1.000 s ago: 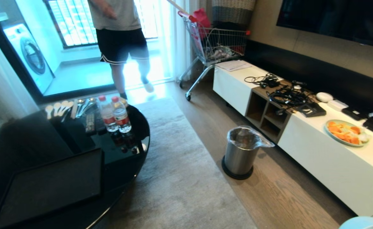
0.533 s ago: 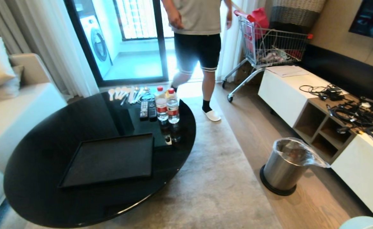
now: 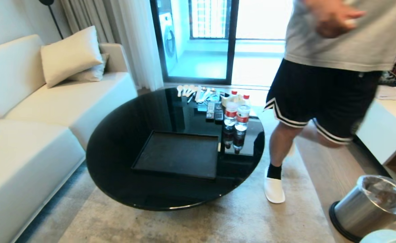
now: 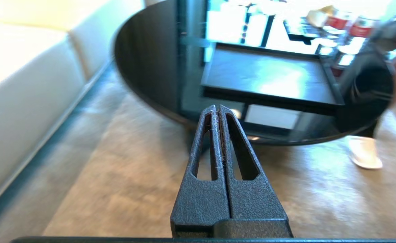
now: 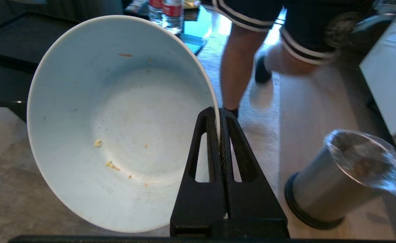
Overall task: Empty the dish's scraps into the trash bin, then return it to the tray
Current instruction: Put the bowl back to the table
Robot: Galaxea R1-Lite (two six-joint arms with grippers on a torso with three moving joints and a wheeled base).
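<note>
Dish rim pinched — right gripper clamped tight.

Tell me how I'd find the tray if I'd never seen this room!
Look for the big round black table in front of the pale sofa. The tray lies flat on it, nearer the front edge than the two water bottles. It is the only flat black rectangle with a low raised rim.
</note>
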